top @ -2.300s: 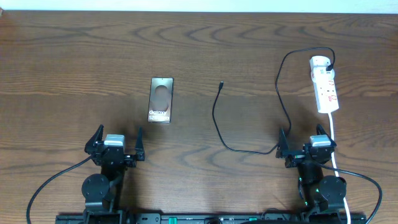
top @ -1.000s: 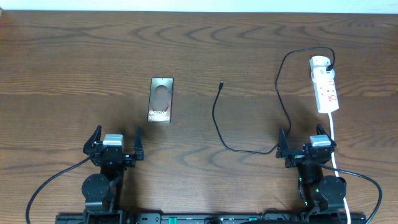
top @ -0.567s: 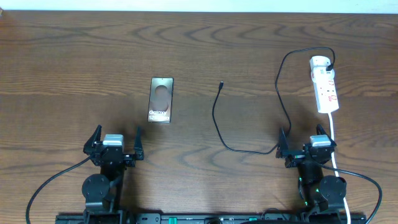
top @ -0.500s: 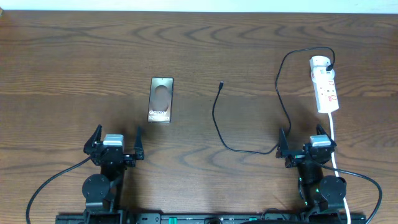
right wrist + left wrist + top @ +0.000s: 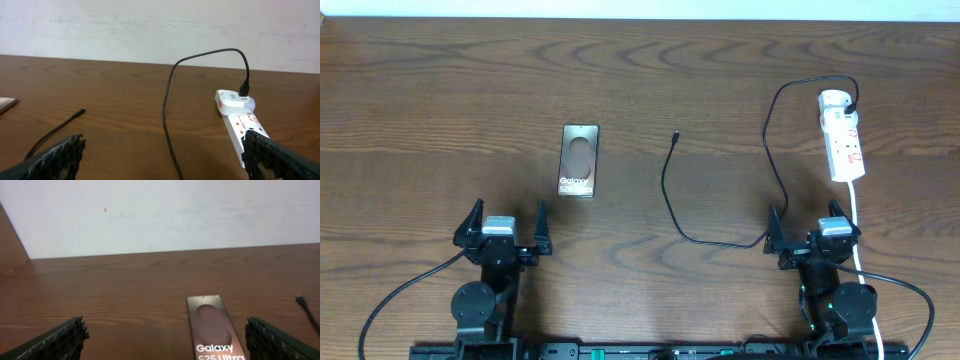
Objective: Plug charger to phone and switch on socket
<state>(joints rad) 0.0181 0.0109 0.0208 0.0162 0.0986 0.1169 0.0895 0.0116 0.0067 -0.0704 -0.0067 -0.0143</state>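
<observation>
The phone (image 5: pixel 579 160) lies flat left of centre, its brownish screen lettered "Galaxy". In the left wrist view the phone (image 5: pixel 215 327) is just ahead, towards the right finger. The charger (image 5: pixel 663 185) is a thin black cable whose free tip (image 5: pixel 676 135) rests right of the phone. It loops across the table and plugs into the far end of the white socket (image 5: pixel 842 135). My left gripper (image 5: pixel 509 208) is open near the front edge, short of the phone. My right gripper (image 5: pixel 807 212) is open with the cable (image 5: pixel 167 115) running below its fingers and the socket (image 5: pixel 240 112) ahead on the right.
The socket's white cord (image 5: pixel 857 225) runs down past the right gripper's outer side. A pale wall (image 5: pixel 160 215) rises behind the table's far edge. The arms' own black cables (image 5: pixel 405 290) trail along the front edge.
</observation>
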